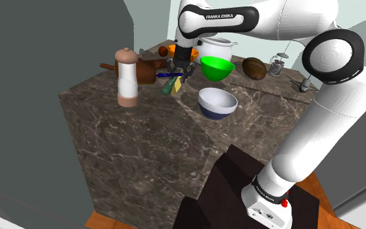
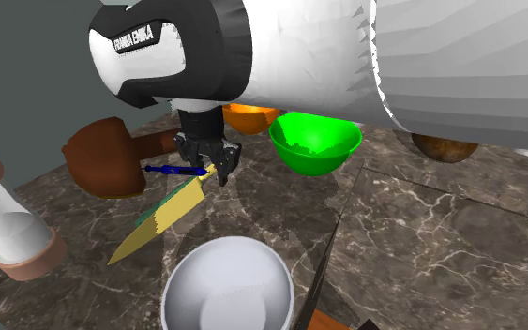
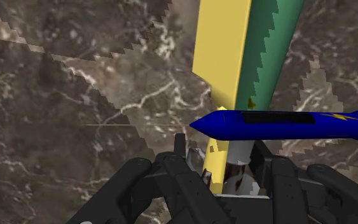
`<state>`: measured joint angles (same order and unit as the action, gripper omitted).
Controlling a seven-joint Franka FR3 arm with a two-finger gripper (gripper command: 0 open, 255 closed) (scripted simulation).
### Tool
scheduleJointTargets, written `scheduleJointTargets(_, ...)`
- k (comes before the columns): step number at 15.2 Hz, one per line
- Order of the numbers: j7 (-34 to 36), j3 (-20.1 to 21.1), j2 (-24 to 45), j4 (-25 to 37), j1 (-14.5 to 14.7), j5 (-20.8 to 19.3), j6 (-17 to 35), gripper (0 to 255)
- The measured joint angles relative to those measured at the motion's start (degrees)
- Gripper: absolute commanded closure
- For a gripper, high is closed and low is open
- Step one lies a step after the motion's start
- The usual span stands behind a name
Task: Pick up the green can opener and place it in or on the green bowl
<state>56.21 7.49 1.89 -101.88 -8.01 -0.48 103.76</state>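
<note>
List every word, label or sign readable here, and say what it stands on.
"FRANKA EMIKA": white, on the black band of the arm.
Print on the black ring at the arm's base: too small to read.
Yellow mark on the blue lever of the can opener: no letters.

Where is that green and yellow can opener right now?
In the shoulder view the can opener is clasped by the gripper, just left of the green bowl and right of the tall white mill.
</note>
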Motion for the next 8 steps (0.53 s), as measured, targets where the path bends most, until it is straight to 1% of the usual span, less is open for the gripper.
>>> scheduleJointTargets(6,0.0,0.0,0.0,0.0,0.0,0.0,0.0,255)
scheduleJointTargets(8,0.0,0.0,0.0,1.0,0.0,0.0,-1.0,255)
